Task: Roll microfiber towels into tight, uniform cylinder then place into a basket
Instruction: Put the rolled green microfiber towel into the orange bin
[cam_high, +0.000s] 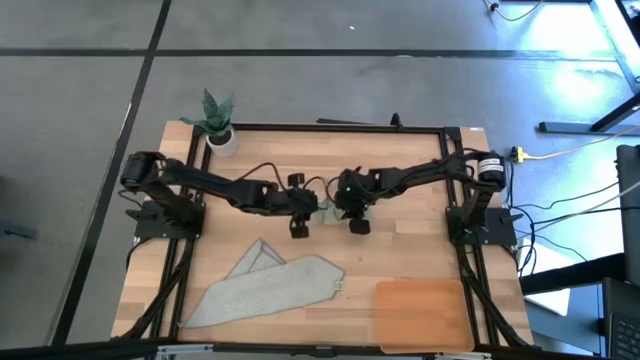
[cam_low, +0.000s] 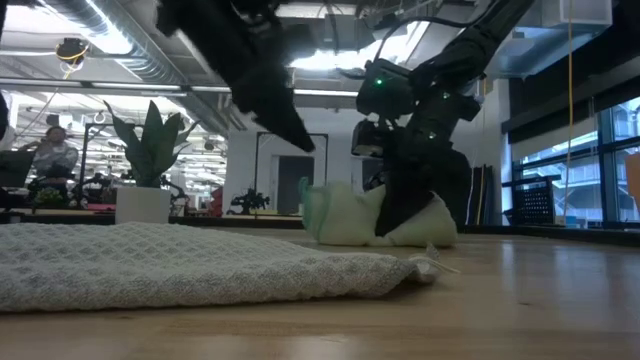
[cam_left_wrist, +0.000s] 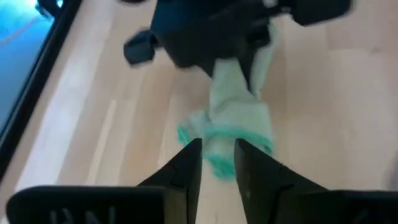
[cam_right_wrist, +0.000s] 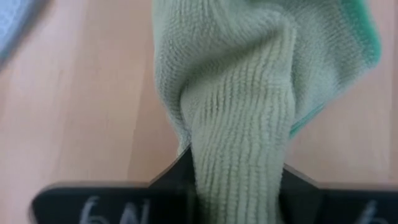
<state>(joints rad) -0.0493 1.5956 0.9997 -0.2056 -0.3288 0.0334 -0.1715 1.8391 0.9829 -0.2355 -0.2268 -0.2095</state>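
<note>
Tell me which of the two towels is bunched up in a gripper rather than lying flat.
The sage green towel, pinched by the right gripper at mid-table. The grey towel lies spread flat near the table's front, untouched.

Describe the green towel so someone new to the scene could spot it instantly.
On the wooden table, look at the middle, where the two dark arms meet. The green towel is bunched into a small lump there, pinched by the right gripper with the left gripper beside it. Unlike the grey towel, which lies spread out flat nearer the front edge, it is pale sage and crumpled.
</note>
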